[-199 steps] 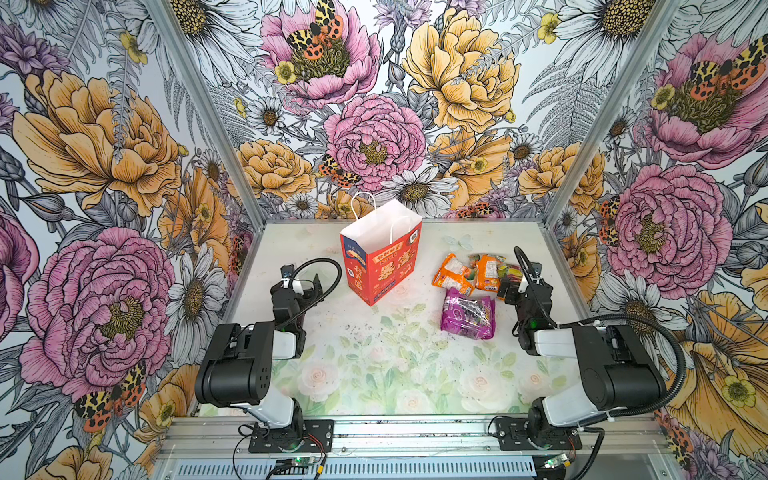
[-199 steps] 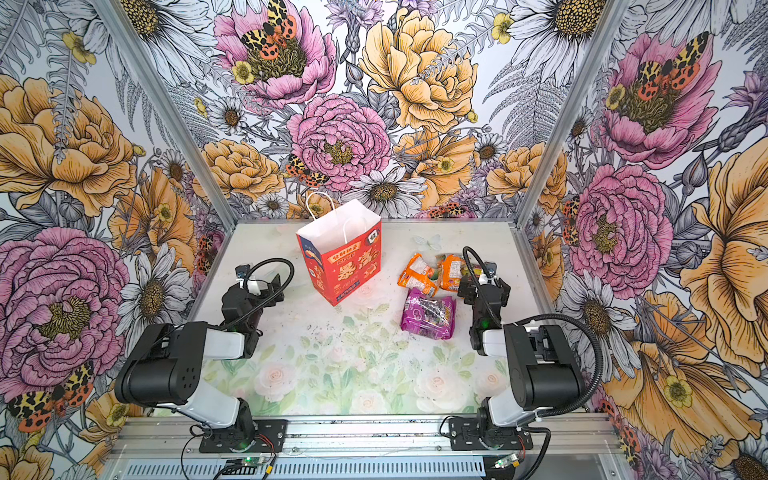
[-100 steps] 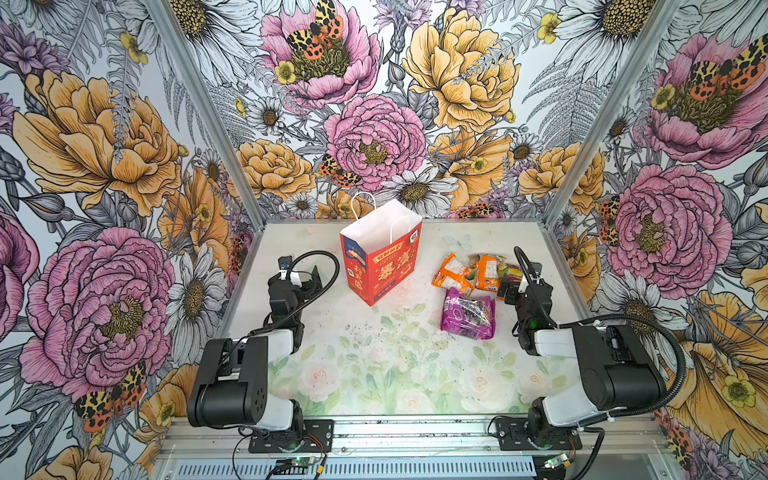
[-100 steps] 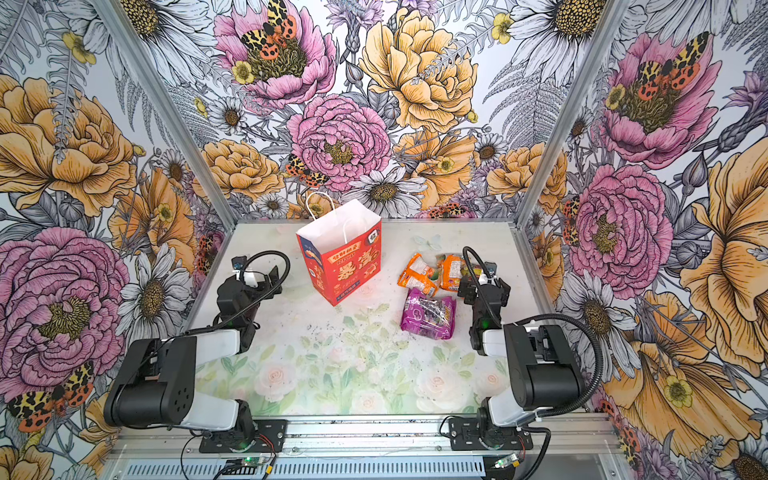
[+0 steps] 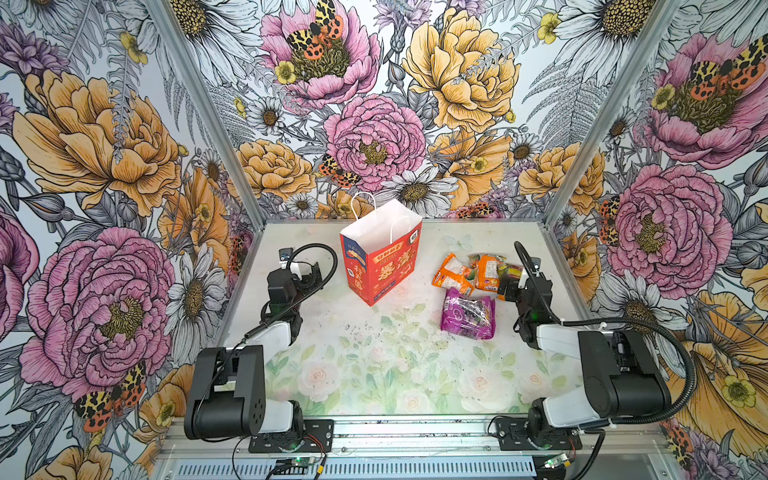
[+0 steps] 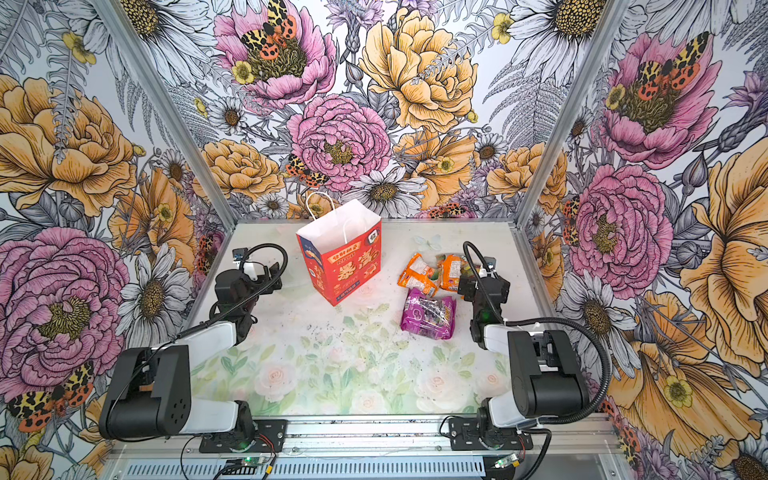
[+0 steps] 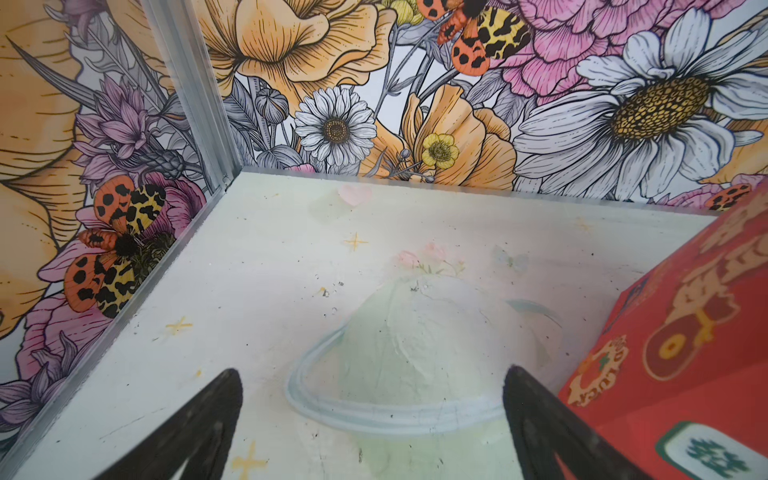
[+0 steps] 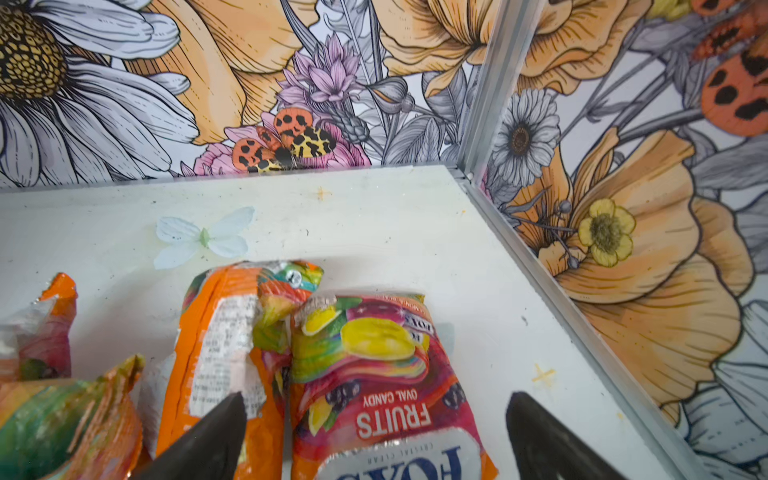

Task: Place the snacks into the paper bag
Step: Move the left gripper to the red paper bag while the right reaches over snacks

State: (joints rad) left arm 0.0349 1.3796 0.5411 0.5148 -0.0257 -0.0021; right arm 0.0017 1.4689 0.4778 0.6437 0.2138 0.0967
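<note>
Snacks (image 5: 468, 312) of crinkly plastic, boxy paper bag (image 5: 382, 270)

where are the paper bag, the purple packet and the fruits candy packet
paper bag (image 5: 384, 272), in a top view, on its red front face
purple packet (image 5: 468, 313), in a top view, on its crinkled middle
fruits candy packet (image 8: 374, 374), right wrist view, on its printed front

Left tool (image 7: 372, 370), right tool (image 8: 376, 395): jaws spread wide.
</note>
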